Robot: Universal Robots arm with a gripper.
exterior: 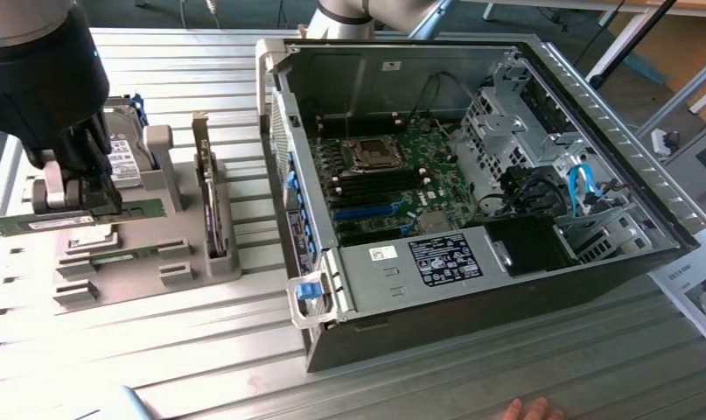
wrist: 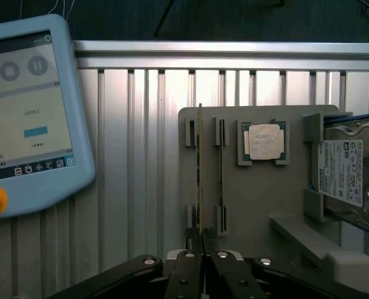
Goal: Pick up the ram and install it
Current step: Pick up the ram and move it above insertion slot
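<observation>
The ram (exterior: 84, 215) is a long green stick with a white label, held level over the grey parts holder (exterior: 143, 262) at the exterior view's left. My gripper (exterior: 87, 199) is shut on it from above. In the wrist view the ram (wrist: 200, 168) shows edge-on as a thin line running away from my gripper (wrist: 201, 252), whose fingers pinch it near its middle. It hangs above a slot of the holder (wrist: 259, 199), lifted clear of it. A second green stick (wrist: 220, 168) sits in the neighbouring slot.
The open computer case (exterior: 562, 87) lies at the exterior view's right, its motherboard (exterior: 387, 175) and black memory slots exposed. The holder also carries a square silver processor (wrist: 263, 142) and a hard drive (wrist: 349, 174). A teach pendant (wrist: 28, 118) lies beside it. A person's hand (exterior: 530, 409) rests at the table's near edge.
</observation>
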